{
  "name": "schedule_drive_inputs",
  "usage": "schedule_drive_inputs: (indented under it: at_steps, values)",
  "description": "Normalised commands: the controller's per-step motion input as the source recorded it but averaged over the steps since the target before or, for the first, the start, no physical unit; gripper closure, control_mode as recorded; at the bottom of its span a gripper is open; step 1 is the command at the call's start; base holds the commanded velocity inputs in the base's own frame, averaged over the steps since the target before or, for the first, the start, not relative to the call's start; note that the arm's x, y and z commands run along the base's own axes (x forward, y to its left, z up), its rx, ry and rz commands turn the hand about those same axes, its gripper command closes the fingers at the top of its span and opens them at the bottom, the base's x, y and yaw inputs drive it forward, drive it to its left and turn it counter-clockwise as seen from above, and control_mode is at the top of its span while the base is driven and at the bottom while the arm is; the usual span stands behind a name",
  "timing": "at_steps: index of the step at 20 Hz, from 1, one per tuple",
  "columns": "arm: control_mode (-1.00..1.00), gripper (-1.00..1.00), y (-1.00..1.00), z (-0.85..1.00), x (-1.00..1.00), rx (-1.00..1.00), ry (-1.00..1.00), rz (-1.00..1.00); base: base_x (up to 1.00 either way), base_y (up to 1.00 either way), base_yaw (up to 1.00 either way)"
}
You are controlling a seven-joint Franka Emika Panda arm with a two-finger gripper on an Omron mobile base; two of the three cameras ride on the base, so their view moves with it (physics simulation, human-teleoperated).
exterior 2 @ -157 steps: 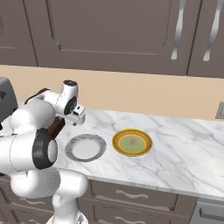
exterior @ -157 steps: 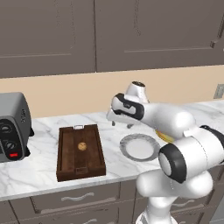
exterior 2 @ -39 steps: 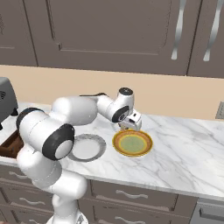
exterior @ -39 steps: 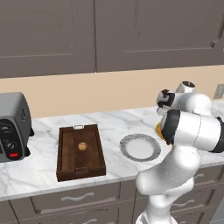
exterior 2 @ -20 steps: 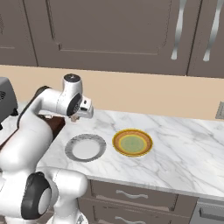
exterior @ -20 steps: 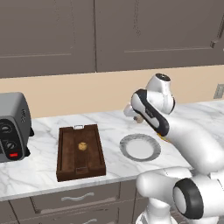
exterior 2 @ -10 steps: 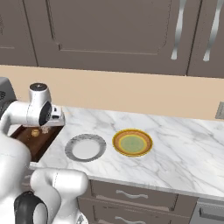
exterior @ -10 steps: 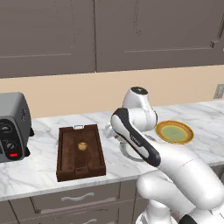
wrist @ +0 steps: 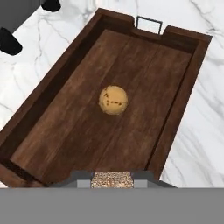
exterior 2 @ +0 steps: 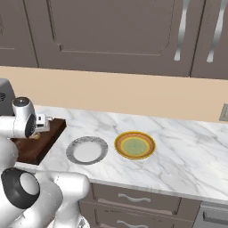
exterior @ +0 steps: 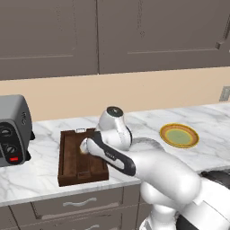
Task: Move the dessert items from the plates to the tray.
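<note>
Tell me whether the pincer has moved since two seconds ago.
Yes. It was near the grey plate then; now the pincer hangs above the tray, past the grey plate, holding a speckled dessert.

Desserts, plates, tray — positions on worktop.

Tray [wrist: 179, 92]: dark brown wood, rectangular, raised sides, small metal handle at one end; flat on the marble, near the left end. One dessert item [wrist: 113, 99], a round tan ball with a dark cracked line, lies loose near the middle of the tray floor. Second dessert item [wrist: 112, 179], speckled tan-brown, sits between the fingers above the tray's near end. Grey plate [exterior 2: 87, 150], pale centre, just right of the tray. Yellow plate [exterior 2: 135, 145], greenish centre, orange rim, just beside the grey one, apart.
</note>
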Motion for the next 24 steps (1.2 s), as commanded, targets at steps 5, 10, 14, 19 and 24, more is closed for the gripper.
schedule_drive_inputs:
  at_steps: [5,10,14,19,24]
  values:
    - [-1.00,1.00,0.34,-0.51,0.16,-0.14,0.08,-0.08,0.00,0.00,0.00]
    - [-1.00,-1.00,0.02,-0.09,0.01,-0.01,0.01,0.00,0.00,0.00,0.00]
    - [-1.00,-1.00,0.00,0.08,0.00,0.00,0.00,0.00,0.00,0.00,0.00]
    - [-1.00,-1.00,-0.04,0.44,-0.21,0.01,-0.02,0.00,0.00,0.00,0.00]
    - [-1.00,-1.00,-0.57,0.69,-1.00,0.08,-0.47,0.03,0.00,0.00,0.00]
